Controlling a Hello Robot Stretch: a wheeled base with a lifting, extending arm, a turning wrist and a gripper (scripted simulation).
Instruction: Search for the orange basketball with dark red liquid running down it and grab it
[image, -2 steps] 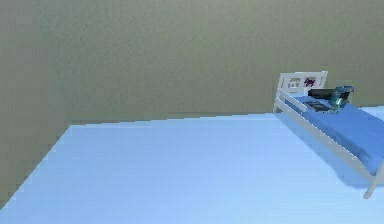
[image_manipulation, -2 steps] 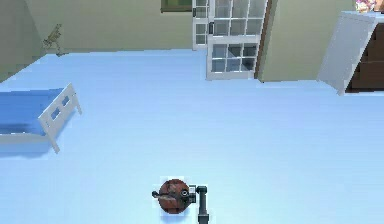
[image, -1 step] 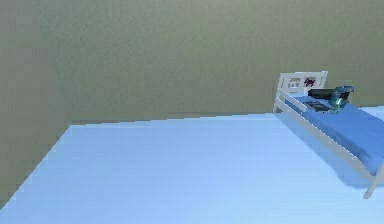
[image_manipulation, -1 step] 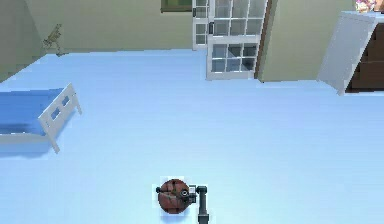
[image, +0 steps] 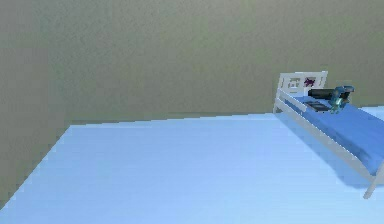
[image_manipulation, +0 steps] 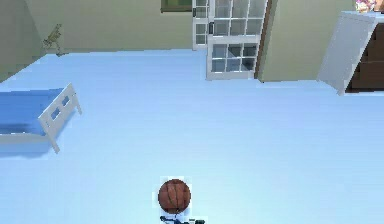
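An orange-brown basketball (image_manipulation: 175, 194) with dark seams sits low in the arm side view, just left of the middle. I cannot make out any dark red liquid on it. Right under it, at the bottom edge, small dark and white parts of the gripper (image_manipulation: 183, 217) show. I cannot tell whether the gripper holds the ball or whether the ball rests on the pale blue floor (image_manipulation: 200, 120).
A white-framed bed with a blue mattress (image: 345, 125) stands at the forward view's right, a dark object (image: 330, 96) lying on it; the bed (image_manipulation: 35, 110) shows again at the arm side view's left. A glass-paned door (image_manipulation: 235, 40) and a white panel (image_manipulation: 348, 55) stand far out. Olive walls (image: 120, 60) bound the room.
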